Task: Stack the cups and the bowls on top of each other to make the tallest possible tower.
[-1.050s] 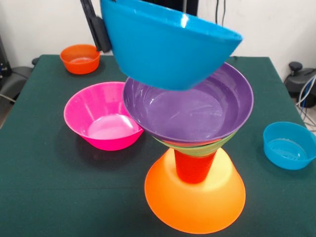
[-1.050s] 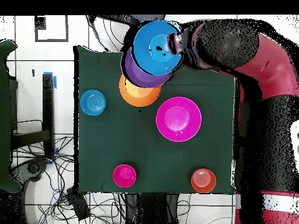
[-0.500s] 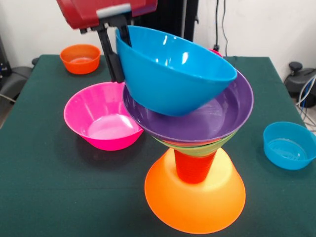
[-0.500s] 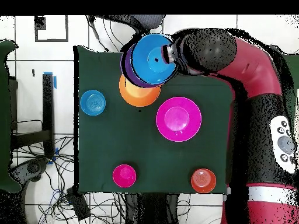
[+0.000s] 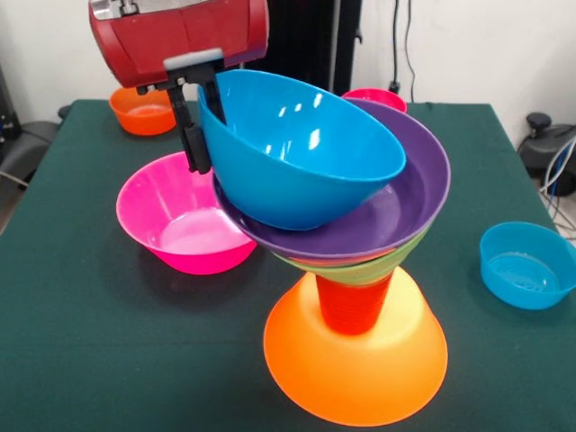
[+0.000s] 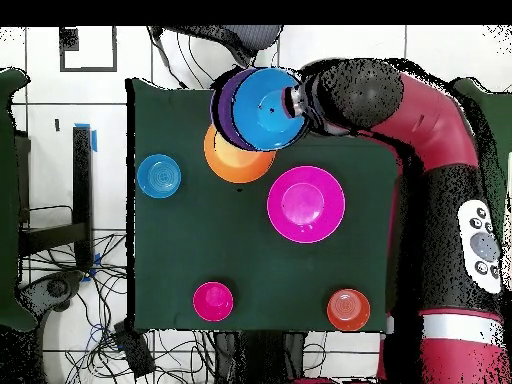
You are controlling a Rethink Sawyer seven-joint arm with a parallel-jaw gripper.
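The tower stands on a large orange bowl (image 5: 360, 364) (image 6: 228, 164), rim down. On it sits the orange-red cup (image 5: 353, 304), then a green bowl (image 5: 364, 267), then the wide purple bowl (image 5: 409, 193) (image 6: 224, 106). A large blue bowl (image 5: 297, 157) (image 6: 266, 108) lies tilted inside the purple bowl. My gripper (image 5: 202, 135) (image 6: 292, 101) is shut on the blue bowl's rim on the left side of the front view, one black finger (image 5: 193, 139) outside the wall. The purple bowl leans slightly.
A large pink bowl (image 5: 180, 211) (image 6: 306, 204) sits just beside the tower. A small blue bowl (image 5: 526, 264) (image 6: 159, 175), a small orange bowl (image 5: 142, 110) (image 6: 348, 309) and a small pink bowl (image 5: 374, 95) (image 6: 213, 300) lie apart on the green cloth (image 5: 108, 342).
The arm has come down and carried the blue bowl from above the tower into the purple bowl. The purple bowl has shifted and tipped a little under it.
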